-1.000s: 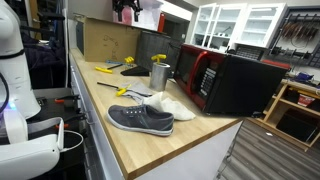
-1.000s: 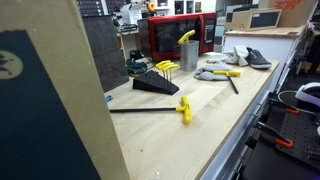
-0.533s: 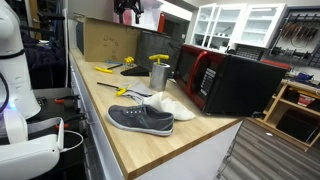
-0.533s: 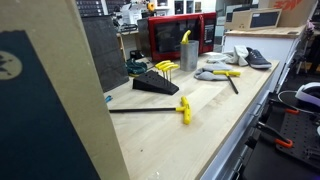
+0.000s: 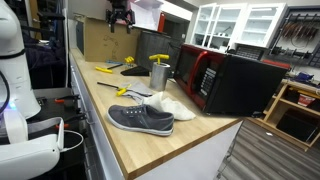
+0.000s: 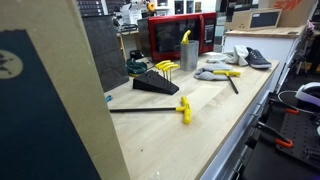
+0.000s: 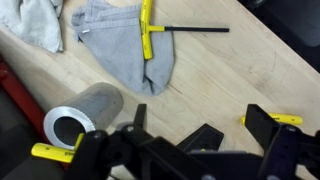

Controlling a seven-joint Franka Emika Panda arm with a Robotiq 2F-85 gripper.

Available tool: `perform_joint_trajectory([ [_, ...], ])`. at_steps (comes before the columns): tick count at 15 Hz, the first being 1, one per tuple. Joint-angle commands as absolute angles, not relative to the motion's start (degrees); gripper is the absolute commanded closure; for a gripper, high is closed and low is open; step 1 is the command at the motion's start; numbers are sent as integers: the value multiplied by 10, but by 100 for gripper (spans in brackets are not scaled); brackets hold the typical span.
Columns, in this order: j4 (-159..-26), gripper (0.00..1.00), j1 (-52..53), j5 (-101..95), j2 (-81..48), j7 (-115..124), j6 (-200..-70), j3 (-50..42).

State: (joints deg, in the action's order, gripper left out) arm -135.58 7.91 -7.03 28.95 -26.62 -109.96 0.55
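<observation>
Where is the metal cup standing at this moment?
In an exterior view the metal cup stands beside the red microwave; in the wrist view a grey cloth lies next to it.

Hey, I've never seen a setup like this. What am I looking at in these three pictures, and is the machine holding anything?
This is a robot arm working above a wooden workbench. Two pictures come from cameras standing off to the sides of the bench. The third comes from a camera on the arm's wrist, looking straight down.

The gripper is the arm's two-fingered hand. It hangs high above the bench with its jaws open and holds nothing.

On the bench are:
- a grey shoe
- a metal cup with a yellow-handled tool sticking out
- a grey cloth with a yellow T-handle key lying on it
- a red-and-black microwave
</observation>
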Motion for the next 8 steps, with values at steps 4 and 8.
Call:
perform_joint_trajectory([
  [4, -1256, 0, 74, -104, 209, -301, -1105, -13],
  [8, -1161, 0, 56, -91, 105, -275, -1144, -26],
])
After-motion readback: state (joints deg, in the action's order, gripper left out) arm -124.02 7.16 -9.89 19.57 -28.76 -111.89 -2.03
